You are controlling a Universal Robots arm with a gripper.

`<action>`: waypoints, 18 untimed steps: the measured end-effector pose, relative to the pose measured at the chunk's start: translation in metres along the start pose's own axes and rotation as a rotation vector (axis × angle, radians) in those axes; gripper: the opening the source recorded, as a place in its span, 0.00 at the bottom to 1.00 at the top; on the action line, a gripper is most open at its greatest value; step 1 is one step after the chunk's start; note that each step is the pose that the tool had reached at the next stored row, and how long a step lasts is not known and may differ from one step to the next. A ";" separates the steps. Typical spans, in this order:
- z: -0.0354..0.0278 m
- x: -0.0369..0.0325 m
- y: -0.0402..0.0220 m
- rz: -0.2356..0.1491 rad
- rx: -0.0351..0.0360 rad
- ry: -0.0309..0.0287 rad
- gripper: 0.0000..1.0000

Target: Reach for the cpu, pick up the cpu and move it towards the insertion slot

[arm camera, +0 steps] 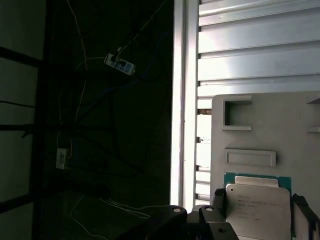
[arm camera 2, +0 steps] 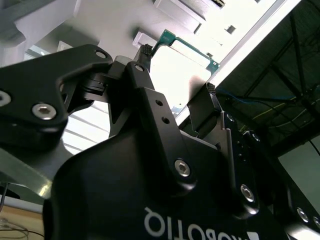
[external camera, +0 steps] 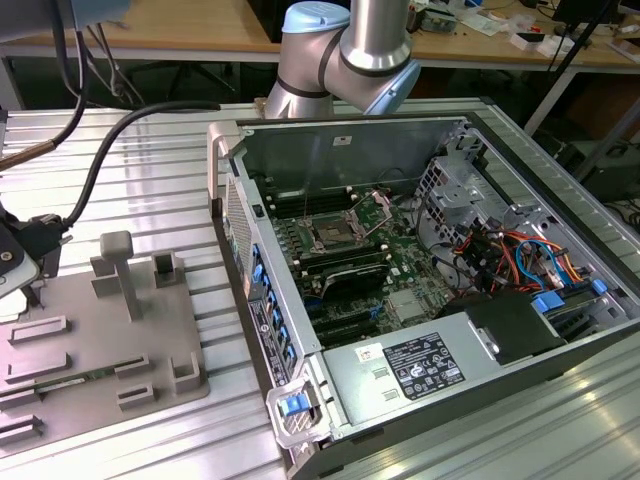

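The black two-finger gripper (arm camera 2: 177, 70) has its jaws set against the cpu (arm camera: 257, 212), a thin square chip with a pale silvery metal lid, faint print across it and a narrow green border. One fingertip (arm camera: 218, 198) stands at each of two opposite edges. They seem to clamp the chip, though the contact itself is hard to make out. The chip sits flat over the grey plastic tray (arm camera: 260, 130), just beside a shallow rectangular recess (arm camera: 250, 157). The tray rests on the ribbed aluminium table (external camera: 150, 150) at the exterior view's left. Well apart, toward the exterior view's right, the open metal computer case (external camera: 400, 370) holds a green motherboard (external camera: 405, 265). Set in that board is the insertion slot (external camera: 330, 236), a dark square socket framed in silver metal.
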State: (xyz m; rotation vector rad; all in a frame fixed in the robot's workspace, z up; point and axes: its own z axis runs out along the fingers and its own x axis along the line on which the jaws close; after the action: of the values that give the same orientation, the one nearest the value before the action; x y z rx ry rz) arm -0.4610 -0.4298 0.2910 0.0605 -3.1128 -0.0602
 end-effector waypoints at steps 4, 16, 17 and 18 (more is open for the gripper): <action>-0.0038 0.0001 0.0002 0.000 0.0000 0.0001 0.55; -0.0137 0.0004 0.0005 0.000 -0.0001 -0.0001 0.55; -0.0147 0.0004 0.0006 0.000 0.0000 0.0000 0.55; -0.0153 0.0004 0.0006 0.000 0.0000 0.0000 0.55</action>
State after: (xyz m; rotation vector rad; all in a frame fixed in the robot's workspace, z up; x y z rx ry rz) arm -0.4610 -0.4299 0.3063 0.0605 -3.1128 -0.0603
